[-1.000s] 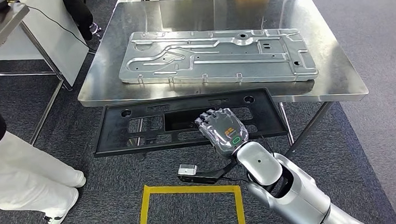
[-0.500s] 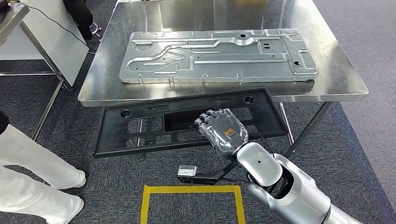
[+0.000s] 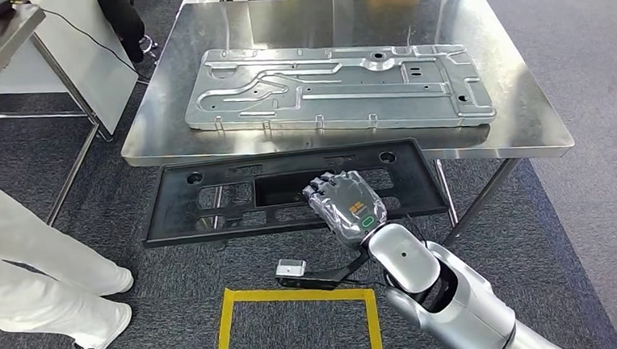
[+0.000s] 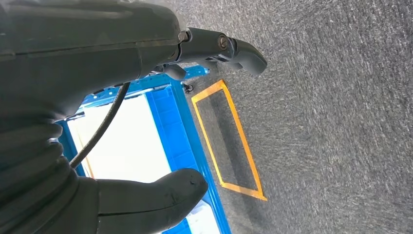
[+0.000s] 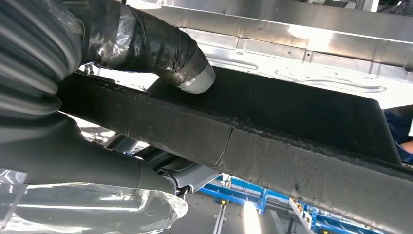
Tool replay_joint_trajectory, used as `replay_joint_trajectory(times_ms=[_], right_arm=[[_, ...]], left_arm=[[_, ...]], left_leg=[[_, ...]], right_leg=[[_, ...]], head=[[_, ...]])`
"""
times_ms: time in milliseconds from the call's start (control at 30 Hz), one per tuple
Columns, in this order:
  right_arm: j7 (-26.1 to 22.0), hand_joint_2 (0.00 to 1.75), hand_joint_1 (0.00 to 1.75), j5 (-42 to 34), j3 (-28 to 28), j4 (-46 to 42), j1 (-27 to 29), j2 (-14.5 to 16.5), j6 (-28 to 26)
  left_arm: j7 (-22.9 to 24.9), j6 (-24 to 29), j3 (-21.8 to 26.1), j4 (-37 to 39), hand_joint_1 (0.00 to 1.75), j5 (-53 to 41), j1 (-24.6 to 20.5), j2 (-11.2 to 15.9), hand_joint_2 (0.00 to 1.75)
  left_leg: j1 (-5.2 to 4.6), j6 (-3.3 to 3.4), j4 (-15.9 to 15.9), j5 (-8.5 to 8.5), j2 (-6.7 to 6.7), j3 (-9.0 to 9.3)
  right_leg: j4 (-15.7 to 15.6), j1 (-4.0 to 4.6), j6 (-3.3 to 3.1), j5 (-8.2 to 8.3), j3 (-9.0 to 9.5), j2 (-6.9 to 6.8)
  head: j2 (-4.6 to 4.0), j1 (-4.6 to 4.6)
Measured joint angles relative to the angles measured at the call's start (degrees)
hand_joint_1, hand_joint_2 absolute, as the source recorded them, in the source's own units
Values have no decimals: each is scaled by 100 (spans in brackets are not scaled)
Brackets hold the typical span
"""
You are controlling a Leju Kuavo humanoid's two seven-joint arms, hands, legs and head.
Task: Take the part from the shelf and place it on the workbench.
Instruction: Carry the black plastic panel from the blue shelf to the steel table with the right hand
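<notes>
Holding the black part (image 3: 290,190) by its near edge, the right hand (image 3: 347,204) has hardly moved in the last second. The part has crept just a tiny bit away from the table (image 3: 528,120), but its far edge now lies very near the table's front rim. It still hangs in the air in front of the table, not on it. In the right wrist view the thumb (image 5: 160,53) presses on the underside of the black part and the other fingers curl over it, so the grip looks tight. A big silver metal plate (image 3: 336,88) already lies on the table, taking up much of the top. The person's legs (image 3: 28,272) at the side have stayed in about the same place. I think the carry is nearly over, but the part must still go up and forward to land on the table. The left hand (image 4: 160,192) hangs down over the floor, its fingers apart and holding nothing
</notes>
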Motion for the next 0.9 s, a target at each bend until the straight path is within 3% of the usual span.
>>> replay_joint_trajectory(times_ms=[900], right_arm=[[58,175,175,91,0,-300,228,2,32]], left_arm=[[296,-34,-16,0,0,-109,-1,39,175]], left_leg=[[0,1,0,-7,0,0]], right_leg=[[0,0,-2,-3,-1,0]], head=[[0,0]])
